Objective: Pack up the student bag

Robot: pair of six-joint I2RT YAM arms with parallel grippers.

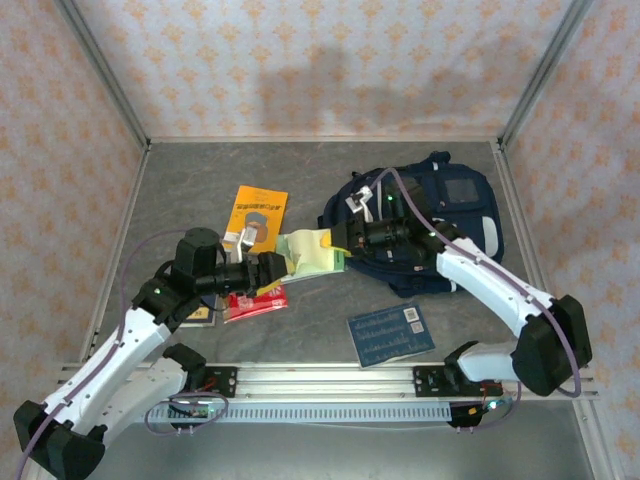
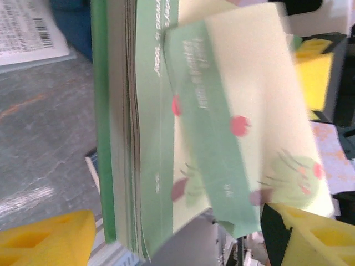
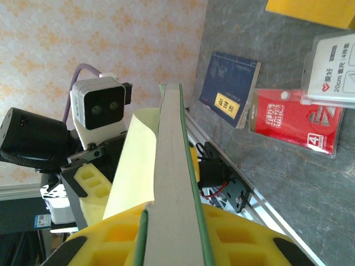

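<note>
The student bag [image 1: 440,215], dark navy with a grey square panel, lies at the back right of the table. A green-edged notebook [image 1: 305,250] with a cream cactus cover hangs in the air left of the bag. My right gripper [image 1: 345,245] is shut on its edge, and the page block [image 3: 175,183] runs up between the yellow pads [image 3: 249,238]. My left gripper [image 1: 268,272] is at the notebook's other end and stands open. Its yellow fingers [image 2: 47,238] sit wide apart on either side of the notebook [image 2: 211,127], whose front cover has swung loose.
An orange book [image 1: 258,215] and a white packet [image 1: 240,238] lie behind my left gripper. A red packet [image 1: 255,300] sits under it. A blue booklet [image 1: 392,335] rests near the front rail [image 1: 320,380]. The cage posts and patterned walls close in the table.
</note>
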